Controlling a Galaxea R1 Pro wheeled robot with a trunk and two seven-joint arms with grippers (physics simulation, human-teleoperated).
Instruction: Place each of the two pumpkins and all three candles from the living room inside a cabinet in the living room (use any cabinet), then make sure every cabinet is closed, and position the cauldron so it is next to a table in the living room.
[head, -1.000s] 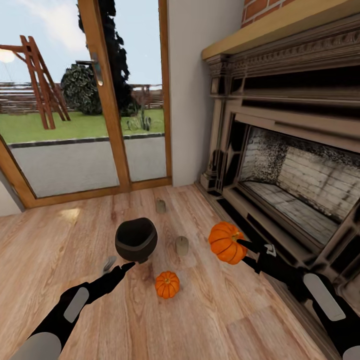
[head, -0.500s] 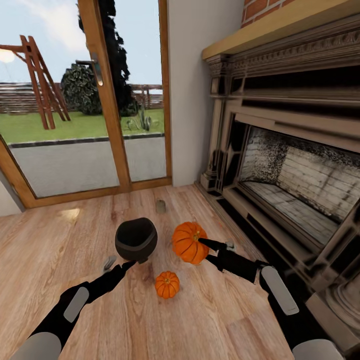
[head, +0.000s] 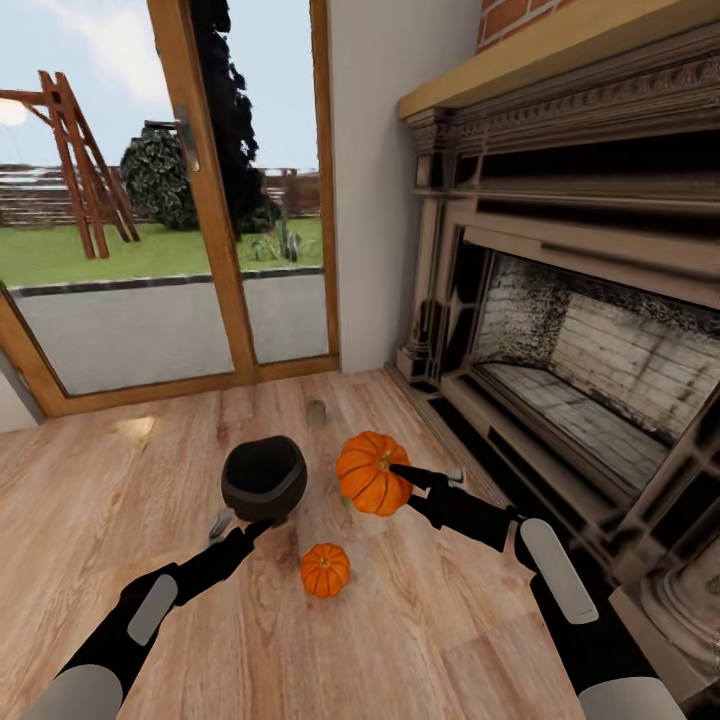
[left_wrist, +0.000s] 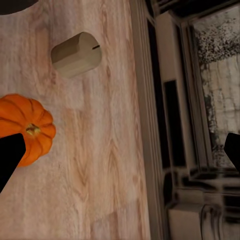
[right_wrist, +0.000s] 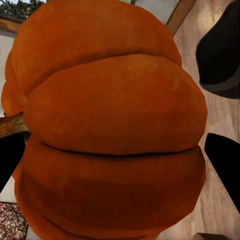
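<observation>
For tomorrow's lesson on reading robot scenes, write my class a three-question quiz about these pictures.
1. True or false: the right end effector grips the larger ribbed orange pumpkin.
2. What lies on the wooden floor just in front of the left end effector?
A. round-bellied matte black cauldron
B. small ribbed orange pumpkin
3. Fill in: the brick-lined fireplace stands on the robot's ____ side.

Key: 1 true; 2 A; 3 right.

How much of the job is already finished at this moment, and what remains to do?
Nothing looks finished yet. In hand: the right gripper holds the larger pumpkin off the floor, jaws on either side of it. Left to do: the small pumpkin and a candle by the door are on the floor, another candle stands upright, and the cauldron sits before the left gripper.
</observation>
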